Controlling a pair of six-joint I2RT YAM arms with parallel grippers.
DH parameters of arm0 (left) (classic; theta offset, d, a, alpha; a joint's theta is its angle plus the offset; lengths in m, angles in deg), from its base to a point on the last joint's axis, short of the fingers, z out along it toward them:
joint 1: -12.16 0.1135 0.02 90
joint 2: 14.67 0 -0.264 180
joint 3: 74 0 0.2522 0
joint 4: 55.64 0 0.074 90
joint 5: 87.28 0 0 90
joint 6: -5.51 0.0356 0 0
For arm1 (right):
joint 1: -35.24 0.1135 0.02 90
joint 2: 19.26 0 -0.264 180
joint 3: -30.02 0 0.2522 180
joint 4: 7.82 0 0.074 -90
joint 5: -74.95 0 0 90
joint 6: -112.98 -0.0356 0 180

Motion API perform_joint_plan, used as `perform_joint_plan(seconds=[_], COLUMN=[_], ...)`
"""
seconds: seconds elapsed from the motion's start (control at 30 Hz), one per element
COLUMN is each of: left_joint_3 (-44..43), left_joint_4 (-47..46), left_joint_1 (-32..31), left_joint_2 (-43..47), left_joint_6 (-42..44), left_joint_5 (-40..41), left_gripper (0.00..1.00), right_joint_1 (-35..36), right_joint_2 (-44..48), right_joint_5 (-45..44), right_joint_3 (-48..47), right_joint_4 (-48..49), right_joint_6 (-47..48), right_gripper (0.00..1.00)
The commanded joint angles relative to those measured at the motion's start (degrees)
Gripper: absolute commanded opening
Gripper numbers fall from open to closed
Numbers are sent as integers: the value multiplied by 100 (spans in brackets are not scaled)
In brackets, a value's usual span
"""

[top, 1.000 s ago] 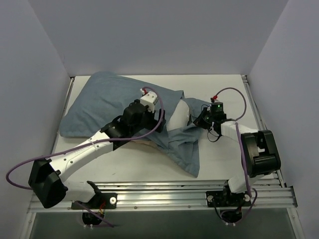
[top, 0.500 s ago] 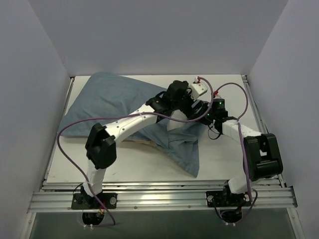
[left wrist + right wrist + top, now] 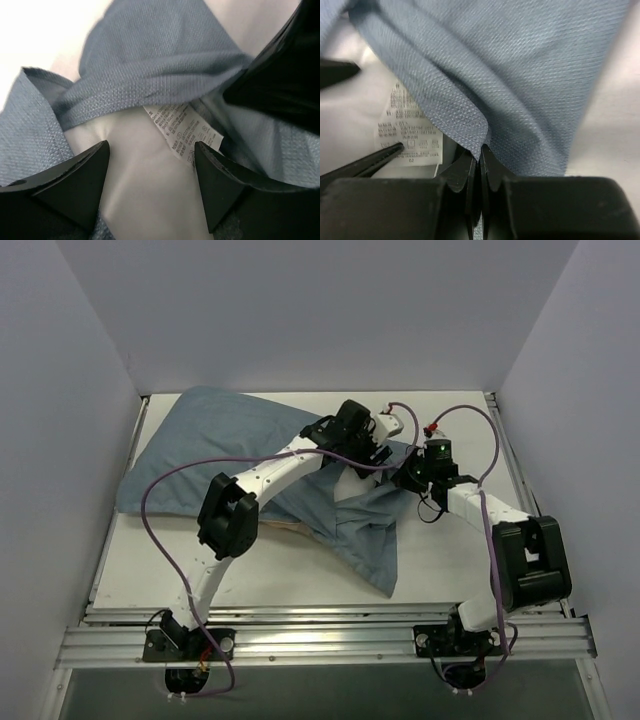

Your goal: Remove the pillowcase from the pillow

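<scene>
We note the left gripper [image 3: 150,156] spread astride the bare pillow [image 3: 131,200] just beside the tag [image 3: 182,132]; right gripper [image 3: 481,151] pinches pillowcase [image 3: 520,75] hem beside that tag.

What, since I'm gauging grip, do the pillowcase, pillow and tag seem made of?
The pillowcase looks woven, matte grey-blue, perhaps cotton or linen: coarse threads show. The pillow has a smooth white fabric shell, faintly sheeny; fibre unclear. The tag is a thin white printed label, probably satin or nonwoven.
</scene>
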Motion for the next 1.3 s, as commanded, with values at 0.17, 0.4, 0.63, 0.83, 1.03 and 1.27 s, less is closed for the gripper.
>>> perform_joint_plan(seconds=[0.17, 0.4, 0.63, 0.83, 1.03, 1.27], left_joint_3=[2770, 4661, 5436, 5454, 5454, 5594], left_joint_4=[-446, -878, -1213, -1248, -1143, -941], left_joint_1=[57, -295, -383, -383, -400, -409], left_joint_2=[1646, 2578, 2931, 2922, 3246, 3704], left_joint_6=[-928, -1692, -1975, -1992, -1905, -1834], left_joint_5=[-423, 24, 701, 1071, 834, 772], left_gripper=[77, 76, 70, 34, 2, 4], right_joint_1=[89, 625, 854, 933, 933, 566], right_joint_2=[730, 1117, 941, 889, 757, 791], right_joint_5=[-525, -753, -894, -912, -1035, -2063], right_joint_3=[185, 475, 1037, 1134, 863, 352], right_joint_4=[-172, -286, 109, 347, 259, -601], right_joint_6=[74, -110, -313, -304, -269, -365], right_gripper=[0, 0, 0, 0, 0, 0])
